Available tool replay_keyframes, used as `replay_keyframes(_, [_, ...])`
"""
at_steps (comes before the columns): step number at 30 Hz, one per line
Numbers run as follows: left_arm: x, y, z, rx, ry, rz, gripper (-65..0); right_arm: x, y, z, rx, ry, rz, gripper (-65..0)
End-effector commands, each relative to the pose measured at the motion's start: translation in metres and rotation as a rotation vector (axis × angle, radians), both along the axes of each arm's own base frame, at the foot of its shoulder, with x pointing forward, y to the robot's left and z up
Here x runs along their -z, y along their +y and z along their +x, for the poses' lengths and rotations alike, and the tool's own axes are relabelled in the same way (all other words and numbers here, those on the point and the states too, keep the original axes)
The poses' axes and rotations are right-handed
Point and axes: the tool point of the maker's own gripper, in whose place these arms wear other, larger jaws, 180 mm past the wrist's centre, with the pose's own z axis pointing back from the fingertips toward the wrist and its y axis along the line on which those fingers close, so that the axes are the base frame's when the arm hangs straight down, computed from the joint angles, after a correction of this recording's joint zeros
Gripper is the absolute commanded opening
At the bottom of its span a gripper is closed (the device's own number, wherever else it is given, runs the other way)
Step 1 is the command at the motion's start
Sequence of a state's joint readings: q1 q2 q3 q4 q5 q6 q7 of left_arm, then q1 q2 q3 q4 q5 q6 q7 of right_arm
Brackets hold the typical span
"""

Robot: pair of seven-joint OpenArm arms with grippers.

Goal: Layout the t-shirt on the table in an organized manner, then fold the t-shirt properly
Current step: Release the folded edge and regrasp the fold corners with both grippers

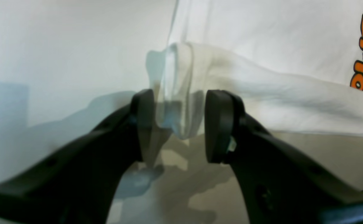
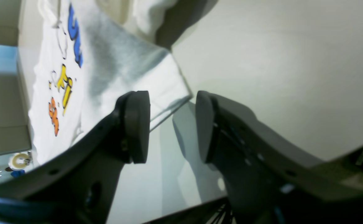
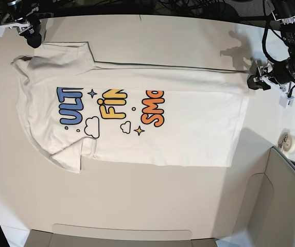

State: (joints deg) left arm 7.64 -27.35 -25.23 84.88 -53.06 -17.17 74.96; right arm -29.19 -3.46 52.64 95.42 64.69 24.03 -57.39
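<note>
- Nearest, from overhead, grey-beige panels (image 3: 286, 200) are lining the rim from six to four o'clock, and the off-white table (image 3: 152, 206) is stretching away from them.
- A small tape roll (image 3: 290, 143) is sitting near the rim at about three o'clock, well apart from the cloth.
- Centrally, the t-shirt (image 3: 188, 139) is lying flat and print side up, with its collar end pointing to nine o'clock and its hem to three o'clock.
- Its far long edge is lying turned in toward the middle and is cutting off the tops of the blue, yellow and orange words. This looks like a first lengthwise fold, made to narrow the body.
- Farther back, at two o'clock, the left gripper (image 1: 178, 124) is sitting at the far hem corner. Its fingers are standing apart on either side of a rumpled tuck of hem without squeezing it. It is probably placed there to control that end of the fold.
- Farthest, at ten o'clock, the right gripper (image 2: 172, 127) is hovering just past the far sleeve and shoulder. Its fingers are moderately parted and are holding nothing, with a corner of the white sleeve showing between them.
- The two arms are sitting at opposite ends of the same folded edge, likely so that it can be kept straight.
</note>
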Motion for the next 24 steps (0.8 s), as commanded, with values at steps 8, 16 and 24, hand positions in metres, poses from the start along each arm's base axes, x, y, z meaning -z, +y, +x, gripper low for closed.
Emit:
replay_keyframes(8, [-0.012, 0.007, 0.008, 0.003, -0.039, 0.018, -39.4, 0.014, 0.012, -0.007, -0.015, 0.069, 0.025, -40.2])
replay_keyframes(16, [-0.011, 0.007, 0.005, 0.004, -0.031, 0.018, -40.0, 0.027, 0.018, -0.003, 0.008, 0.068, 0.079, -40.4])
replay_keyframes(24, [-0.008, 0.007, 0.001, 0.004, -0.019, 0.018, -40.0, 0.025, 0.019, -0.002, -0.013, 0.073, 0.071, -65.0])
